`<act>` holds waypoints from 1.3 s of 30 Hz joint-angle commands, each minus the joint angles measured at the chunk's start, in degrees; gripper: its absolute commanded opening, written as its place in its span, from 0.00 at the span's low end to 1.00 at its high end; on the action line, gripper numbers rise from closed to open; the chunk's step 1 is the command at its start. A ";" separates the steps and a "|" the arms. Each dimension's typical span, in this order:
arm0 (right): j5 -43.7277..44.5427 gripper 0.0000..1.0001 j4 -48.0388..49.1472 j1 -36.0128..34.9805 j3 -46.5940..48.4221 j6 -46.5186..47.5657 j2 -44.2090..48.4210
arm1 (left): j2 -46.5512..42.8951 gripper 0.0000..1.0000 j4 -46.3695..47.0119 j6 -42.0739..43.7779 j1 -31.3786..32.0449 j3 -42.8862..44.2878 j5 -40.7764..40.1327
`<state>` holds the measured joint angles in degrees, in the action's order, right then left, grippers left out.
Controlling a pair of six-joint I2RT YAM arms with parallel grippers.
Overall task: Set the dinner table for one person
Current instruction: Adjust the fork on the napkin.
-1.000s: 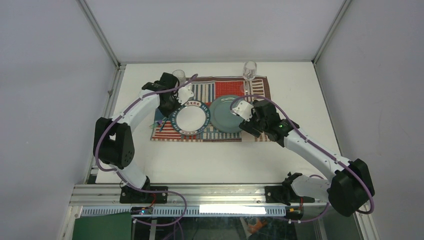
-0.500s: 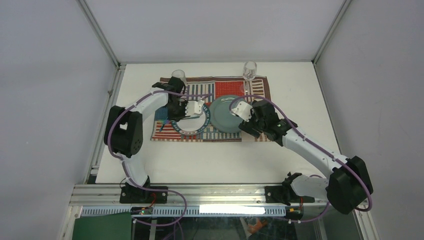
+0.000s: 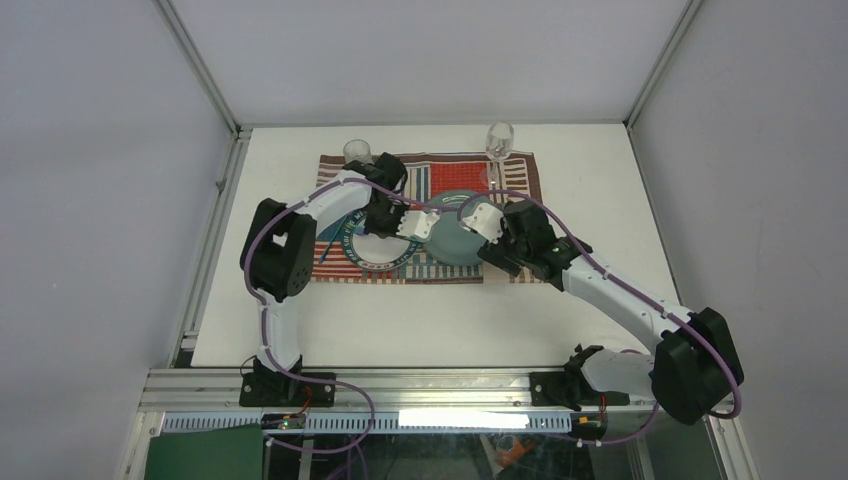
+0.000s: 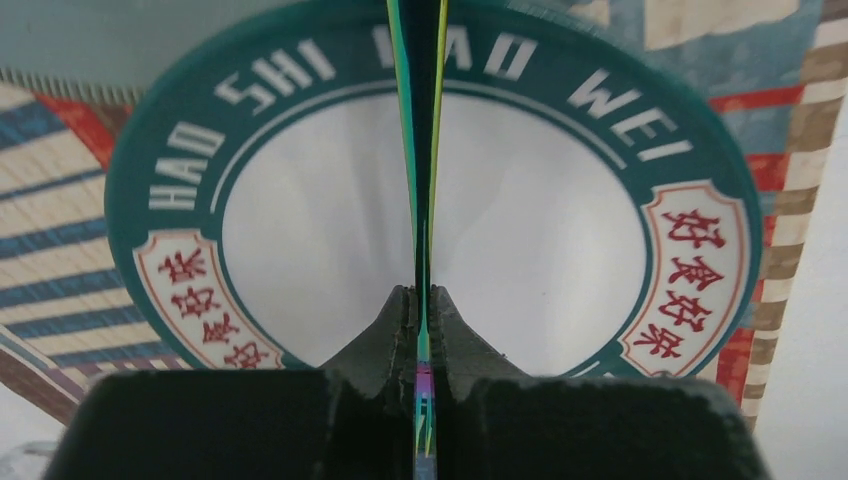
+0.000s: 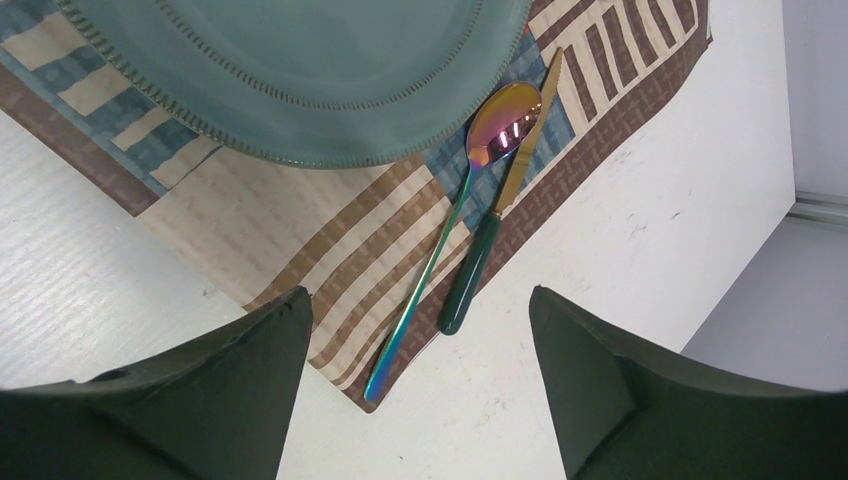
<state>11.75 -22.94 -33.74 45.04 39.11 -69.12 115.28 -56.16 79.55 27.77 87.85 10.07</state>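
My left gripper [image 4: 421, 292] is shut on a thin rainbow-coloured piece of cutlery [image 4: 420, 120], seen edge-on. It hangs over a small white plate with a green lettered rim [image 4: 300, 220]. In the top view the left gripper [image 3: 412, 226] sits over that small plate [image 3: 372, 258], left of a larger grey-green plate [image 3: 452, 240]. My right gripper [image 5: 418, 296] is open and holds nothing, above a rainbow spoon [image 5: 450, 220] and a green-handled knife [image 5: 490, 230] lying right of the grey-green plate [image 5: 300, 70]. All rest on a striped placemat [image 3: 455, 175] on the dinner table [image 3: 420, 320].
A stemmed glass [image 3: 499, 138] stands at the placemat's far right corner and a tumbler [image 3: 357, 151] at its far left corner. The right arm hides the spoon and knife in the top view. Frame rails edge the table.
The left arm has swung right, from the small plate's left edge towards the gap between the plates, still gripping the cutlery. The right arm has barely moved.
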 commanded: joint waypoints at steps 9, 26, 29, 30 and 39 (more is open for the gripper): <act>1.42 0.83 2.11 -0.23 -0.04 0.02 1.60 | -2.80 0.99 -1.60 -8.48 3.64 7.06 -1.17; -7.33 0.93 -2.88 -0.10 12.70 -6.26 -2.68 | 3.25 0.99 -13.92 -67.96 -4.38 31.35 12.93; -13.07 0.91 -7.53 -0.20 21.93 -7.07 -8.90 | -1.46 0.99 -5.11 -65.38 -6.83 25.86 -5.76; -15.13 0.91 -9.30 -0.26 25.25 -7.42 -11.16 | -3.43 0.99 -2.55 -65.64 -8.91 23.97 -7.26; -24.35 0.90 -20.25 -5.59 47.44 -12.59 -30.23 | -20.09 0.99 5.05 -79.94 -17.88 14.16 -35.29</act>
<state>-6.44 -36.51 -36.38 84.51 30.85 -93.03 109.95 -57.60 6.31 10.24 106.72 -10.83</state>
